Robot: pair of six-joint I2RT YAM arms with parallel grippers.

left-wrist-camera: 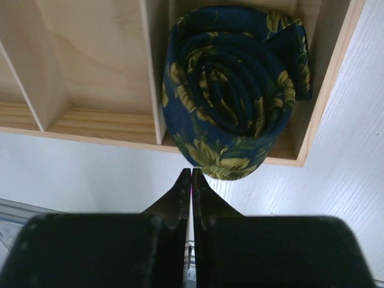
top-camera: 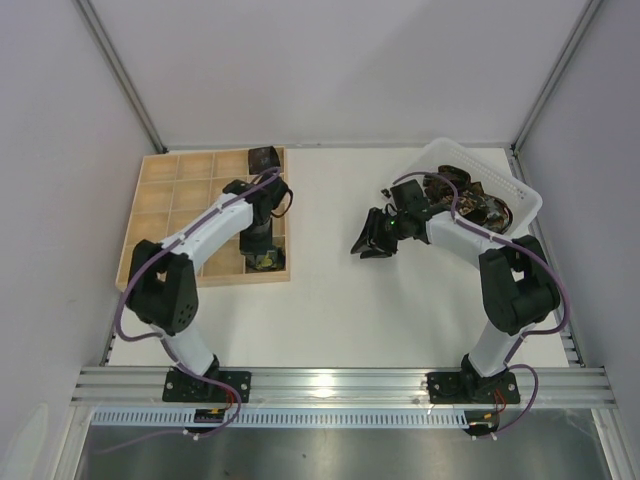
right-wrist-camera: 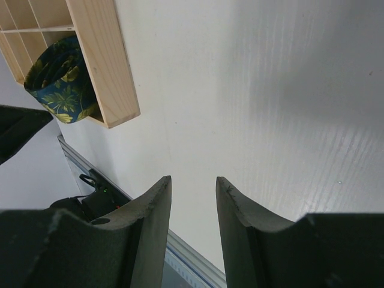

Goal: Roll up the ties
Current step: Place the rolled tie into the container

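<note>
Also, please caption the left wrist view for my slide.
Shut left claw facing a rolled navy floral tie in a corner cell of the wooden tray.

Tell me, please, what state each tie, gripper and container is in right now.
Navy tie: rolled, in the near-right corner compartment of the tray.
Dark tie: apparently rolled, in the tray's far-right compartment.
Other ties: unrolled, heaped in the basket.
Left gripper: shut, empty.
Right gripper: open, empty.
</note>
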